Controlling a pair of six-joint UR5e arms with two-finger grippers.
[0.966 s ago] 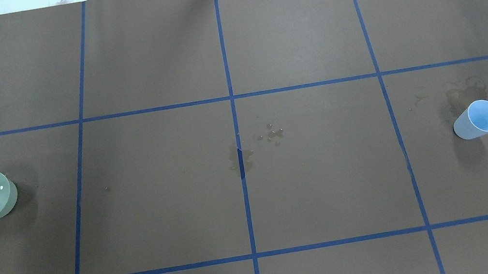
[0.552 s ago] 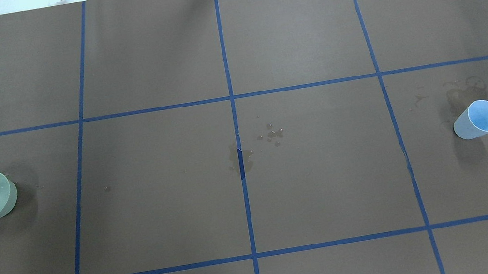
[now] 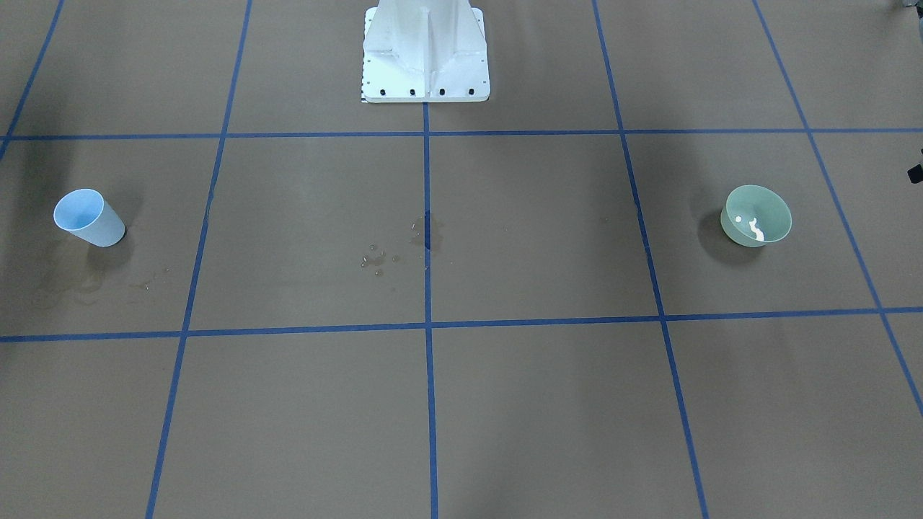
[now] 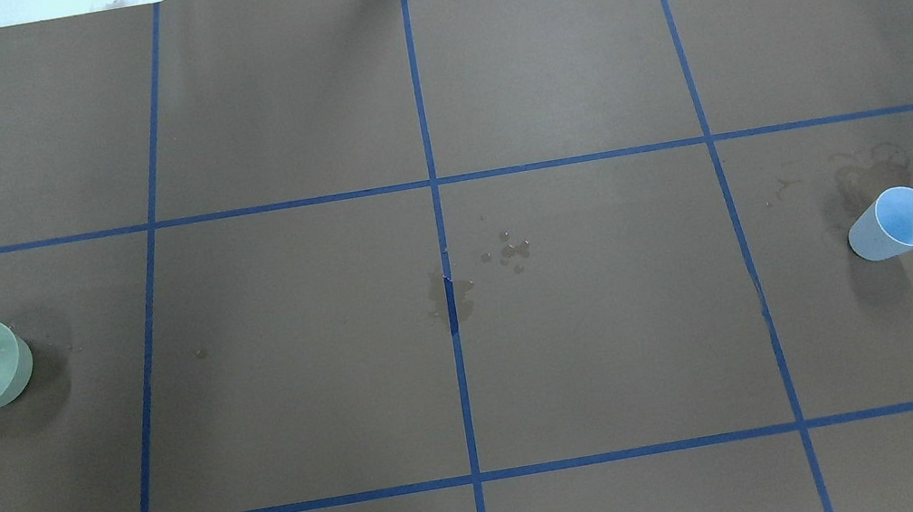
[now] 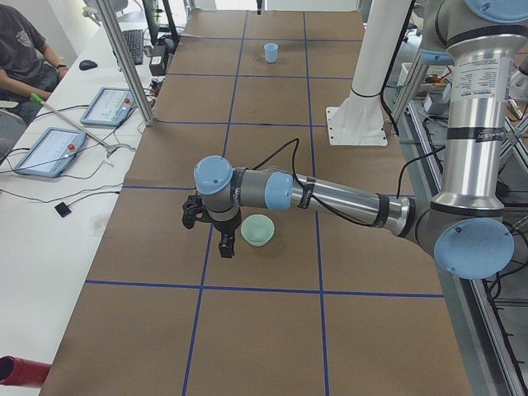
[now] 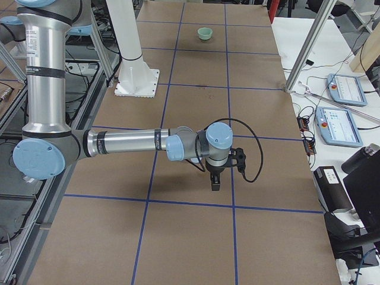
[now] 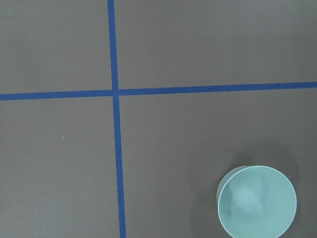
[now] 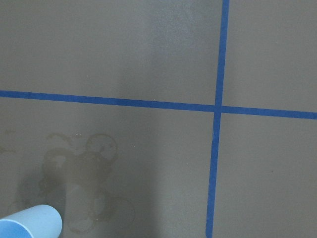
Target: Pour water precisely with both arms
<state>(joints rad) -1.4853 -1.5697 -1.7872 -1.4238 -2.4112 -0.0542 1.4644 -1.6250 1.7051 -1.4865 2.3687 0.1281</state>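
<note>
exterior left | green bowl [image 5: 257, 229] just beside left end effector [image 5: 228, 247], the water [image 3: 755, 229] inside | blue cup [image 8: 29, 221] near right end effector [image 6: 214, 183] | both grips: cannot tell | judged: straddle bowl wall squarely, lift level

I'm standing in a robotics lab. There's a long table [image 4: 552, 48] papered brown and squared off with blue tape [image 4: 421, 115], and a white bolted pedestal [image 3: 425, 58]. A grey robot arm [image 5: 330, 194] reaches over the table, aluminium frame posts [image 5: 124, 58] stand alongside, touchscreen pendants [image 5: 107, 106] and cables [image 5: 82, 194] lie on a white side bench [image 5: 49, 223], and an operator [image 5: 21, 49] sits there.
</note>
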